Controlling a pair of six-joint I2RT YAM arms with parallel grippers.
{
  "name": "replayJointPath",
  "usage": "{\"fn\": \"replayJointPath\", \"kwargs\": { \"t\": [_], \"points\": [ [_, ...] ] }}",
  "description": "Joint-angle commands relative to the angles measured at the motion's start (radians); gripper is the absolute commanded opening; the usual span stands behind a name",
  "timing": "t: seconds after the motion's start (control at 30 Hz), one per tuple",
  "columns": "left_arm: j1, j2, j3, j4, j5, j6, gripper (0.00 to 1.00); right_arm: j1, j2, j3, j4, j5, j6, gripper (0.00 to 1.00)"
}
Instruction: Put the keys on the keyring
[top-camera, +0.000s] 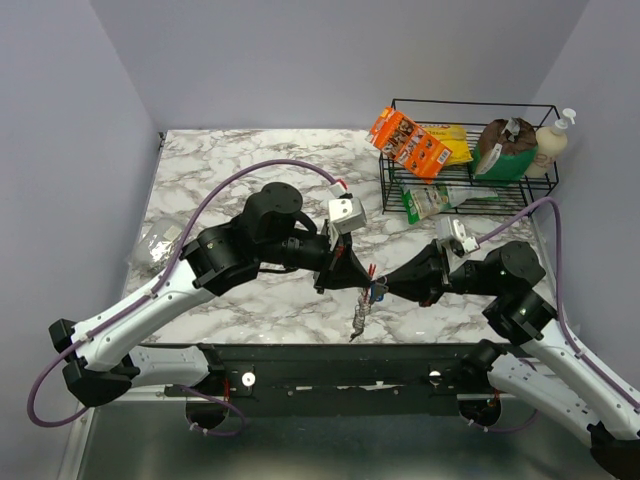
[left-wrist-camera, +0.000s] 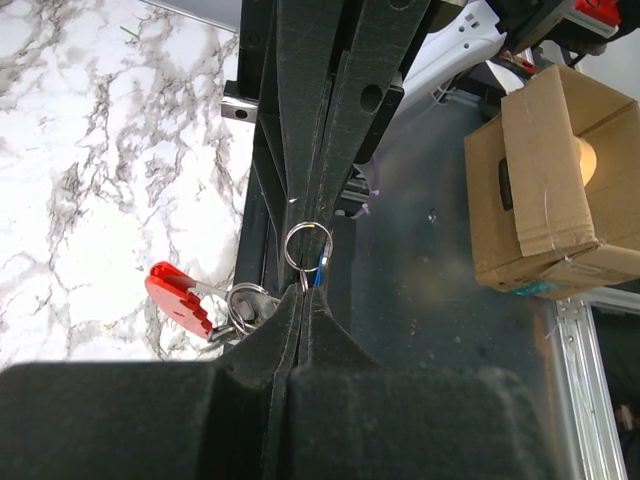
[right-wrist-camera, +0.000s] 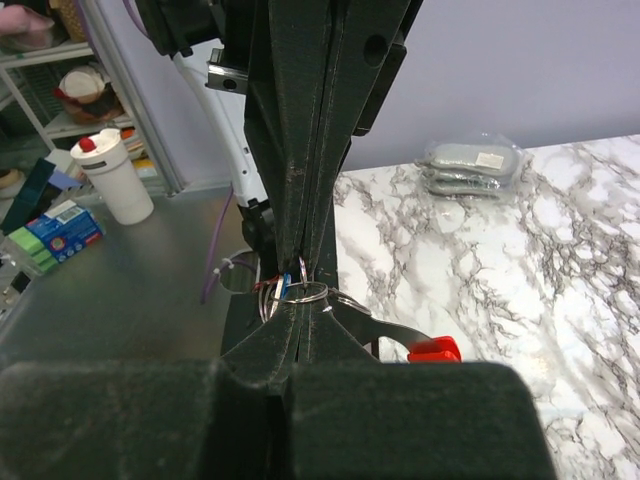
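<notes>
Over marble table (top-camera: 220, 170), left pincer (top-camera: 357, 283) and right pincer (top-camera: 384, 291) both clamp keyring (left-wrist-camera: 307, 247).

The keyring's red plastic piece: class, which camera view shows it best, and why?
Left wrist: the red plastic piece shows nearly whole against the marble table, beside the left claw. Right wrist shows only one red corner past the right claw; the top view gives at most a red fleck between both claws.
</notes>
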Motion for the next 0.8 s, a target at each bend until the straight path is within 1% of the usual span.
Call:
{"fn": "replayJointPath", "kwargs": {
  "t": [0.0,0.13,0.33,0.37,0.4,0.47,0.53,0.57,0.67,0.73,0.77],
  "points": [
    [-0.002,-0.039,-0.022,0.048,-0.095,-0.016,0.0,0.002,-0.002,0.033,0.044,0.006,0.011,0.0],
    [-0.002,-0.083,-0.059,0.109,-0.148,-0.023,0.0,0.002,0.003,0.029,0.044,0.019,0.017,0.01],
    [-0.002,-0.14,-0.098,0.162,-0.216,-0.003,0.0,0.003,0.003,0.015,0.04,0.049,0.023,0.09],
    [-0.002,-0.154,-0.11,0.171,-0.233,-0.003,0.0,0.003,0.003,0.013,0.038,0.055,0.023,0.12],
    [-0.002,-0.16,-0.114,0.18,-0.242,-0.002,0.0,0.002,0.001,0.012,0.032,0.058,0.023,0.17],
    [-0.002,-0.18,-0.133,0.205,-0.266,0.001,0.0,0.002,-0.008,0.007,0.03,0.075,0.023,0.25],
    [-0.002,-0.191,-0.144,0.228,-0.277,0.001,0.0,0.003,-0.013,0.004,0.023,0.091,0.024,0.3],
    [-0.002,-0.2,-0.151,0.232,-0.286,0.003,0.0,0.002,-0.017,0.006,0.018,0.096,0.021,0.34],
    [-0.002,-0.212,-0.162,0.248,-0.3,0.015,0.0,0.002,-0.022,0.007,0.003,0.113,0.014,0.41],
    [-0.002,-0.212,-0.154,0.219,-0.303,0.03,0.0,0.002,-0.023,0.01,-0.011,0.121,0.005,0.46],
    [-0.002,-0.202,-0.129,0.196,-0.308,0.04,0.0,0.002,-0.026,0.018,-0.016,0.125,0.0,0.5]
  ]
}}
